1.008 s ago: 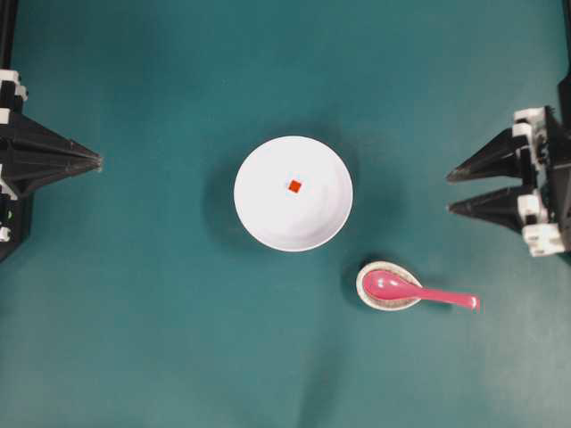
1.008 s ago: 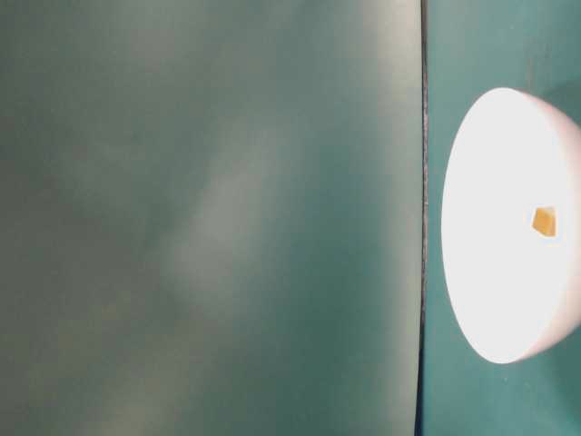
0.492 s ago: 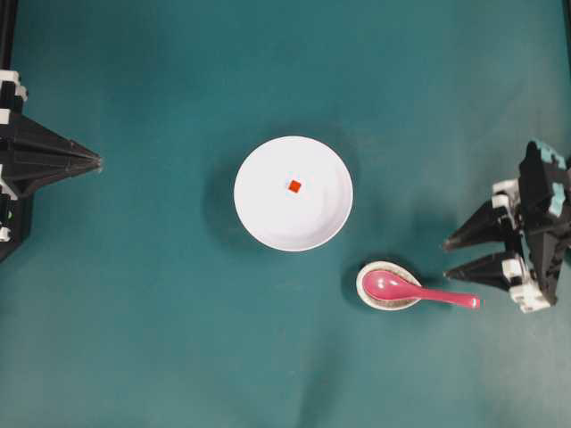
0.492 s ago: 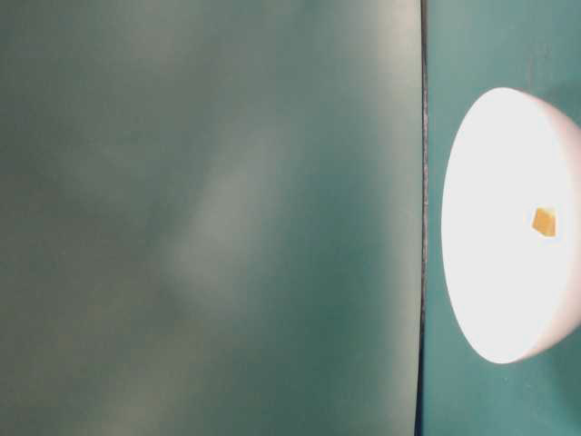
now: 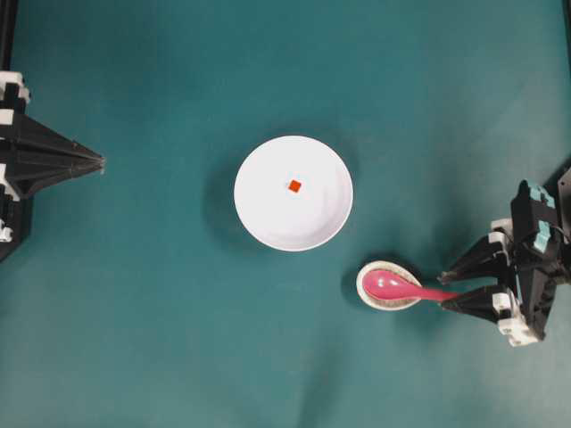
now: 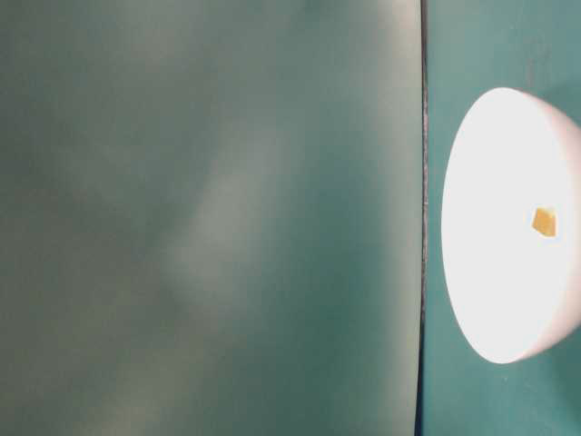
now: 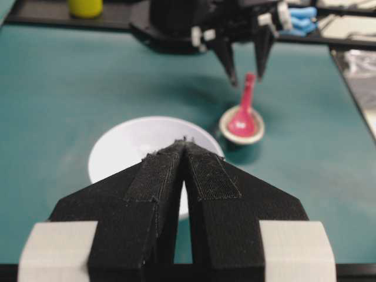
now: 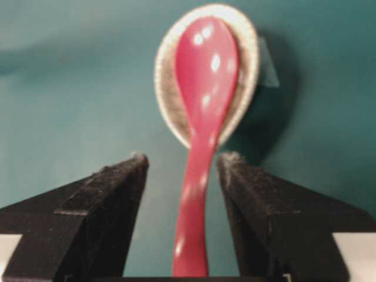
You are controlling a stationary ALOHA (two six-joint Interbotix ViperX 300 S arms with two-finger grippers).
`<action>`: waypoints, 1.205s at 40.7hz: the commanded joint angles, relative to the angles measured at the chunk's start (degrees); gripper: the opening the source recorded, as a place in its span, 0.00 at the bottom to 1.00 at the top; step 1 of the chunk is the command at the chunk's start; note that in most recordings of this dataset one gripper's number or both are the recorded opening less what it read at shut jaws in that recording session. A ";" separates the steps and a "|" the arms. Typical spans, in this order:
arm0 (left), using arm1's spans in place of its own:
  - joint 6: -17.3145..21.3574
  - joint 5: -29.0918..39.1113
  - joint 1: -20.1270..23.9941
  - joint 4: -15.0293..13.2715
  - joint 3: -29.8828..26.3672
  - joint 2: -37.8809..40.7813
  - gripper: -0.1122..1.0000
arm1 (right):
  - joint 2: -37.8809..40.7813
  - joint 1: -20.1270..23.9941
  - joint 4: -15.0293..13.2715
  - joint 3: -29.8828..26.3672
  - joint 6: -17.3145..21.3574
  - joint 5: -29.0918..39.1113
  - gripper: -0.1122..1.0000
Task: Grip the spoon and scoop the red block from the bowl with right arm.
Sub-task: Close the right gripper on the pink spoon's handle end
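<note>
Teal covering spreads across the whole bench (image 5: 161, 339), and on it we count one bowl (image 5: 268, 218), one red block (image 5: 294, 186), one spoon (image 5: 393, 287) and one small speckled dish (image 5: 364, 283), with two arms working from opposite ends. We see the white bowl near the middle of the overhead view, the single red block lying inside it a little above centre; in the table-level view the bowl (image 6: 495, 272) glares white and the block (image 6: 544, 221) looks pale. Just below and right of the bowl, apart from it, the spoon rests with its scoop in the dish and its straight handle running level toward the right edge of the overhead view, so its long axis lies left to right there. We find the right arm's gripper (image 5: 450, 291) at that handle's free end, its fingers (image 8: 106, 194) spread apart on either side of the handle; the right wrist view shows bare gaps between pads and spoon (image 8: 202, 117). At the far left, the left gripper (image 5: 98, 163) points toward the bowl with its fingers (image 7: 205, 176) pressed together on nothing.
</note>
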 commanded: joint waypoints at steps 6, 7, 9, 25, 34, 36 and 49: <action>0.00 -0.18 0.00 0.09 -1.41 0.44 0.10 | 2.46 4.57 6.68 -0.53 -0.26 -3.96 0.62; 0.00 -0.09 0.00 0.09 -1.41 0.44 0.10 | 2.81 5.01 7.21 -0.70 -0.26 -3.96 0.62; 0.00 -0.09 0.00 0.09 -1.32 0.44 0.10 | 3.43 5.62 7.82 -0.97 -0.26 -3.96 0.62; 0.00 -0.09 0.00 0.18 -1.05 0.44 0.10 | 8.70 8.79 10.72 -2.64 -0.26 -5.63 0.62; 0.00 -0.09 0.00 0.09 -0.88 0.44 0.10 | 9.49 9.14 10.81 -1.32 -0.26 -6.77 0.61; 0.00 0.18 -0.09 0.09 -0.88 0.44 0.10 | 9.49 9.14 10.72 -0.88 -0.53 -7.03 0.61; 0.00 1.23 0.00 0.09 -0.88 0.62 0.10 | 9.05 9.14 10.81 0.44 -3.60 -8.35 0.61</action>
